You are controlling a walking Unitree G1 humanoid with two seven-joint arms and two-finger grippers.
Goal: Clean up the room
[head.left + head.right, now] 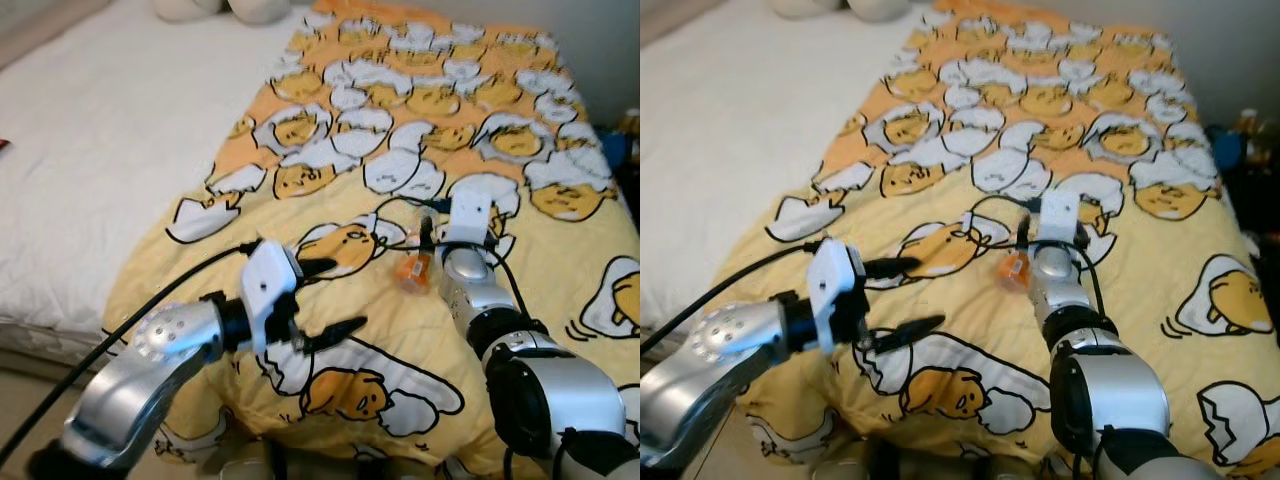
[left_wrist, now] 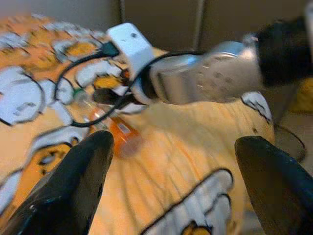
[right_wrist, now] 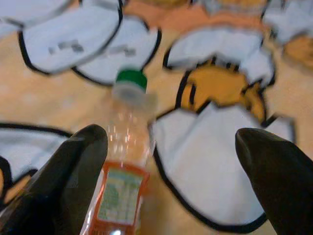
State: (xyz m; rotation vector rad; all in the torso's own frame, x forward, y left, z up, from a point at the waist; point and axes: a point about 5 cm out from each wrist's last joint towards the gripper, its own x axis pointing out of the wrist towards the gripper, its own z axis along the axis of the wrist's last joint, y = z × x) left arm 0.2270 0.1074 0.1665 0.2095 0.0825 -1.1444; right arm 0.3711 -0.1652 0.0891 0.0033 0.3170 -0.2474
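Closing in on a pickup: right pincer [image 3: 166,161] hovering low over a small plastic bottle [image 3: 124,166] lying on the bed's egg-print blanket [image 1: 420,120]. Fingers spread wide apart, one black finger [image 3: 58,181] right at the bottle's side, the other well clear over a white egg patch. No grip yet, by the look of it.

Bottle on its side, around 4 o'clock from the head camera's centre [image 1: 414,270], just beside the right wrist and tucked under its cable. Clear body, orange label, green cap [image 3: 131,78]. In the right wrist view the long axis running almost straight ahead along the fingers, cap end leading away from the pincer, base end nearest the camera. From the head views, cap pointing roughly 12 o'clock, up the bed.

Left pincer [image 1: 325,300] at about 7 o'clock, held above the blanket, fingers apart, holding nothing.

Next move, probably: shift sideways to centre the bottle between the fingers, drop a touch, squeeze across the label. Axis lying along the fingers suits a clamp across the width. Soft blanket, round smooth body, so a risk of rolling or sinking under a lopsided touch.
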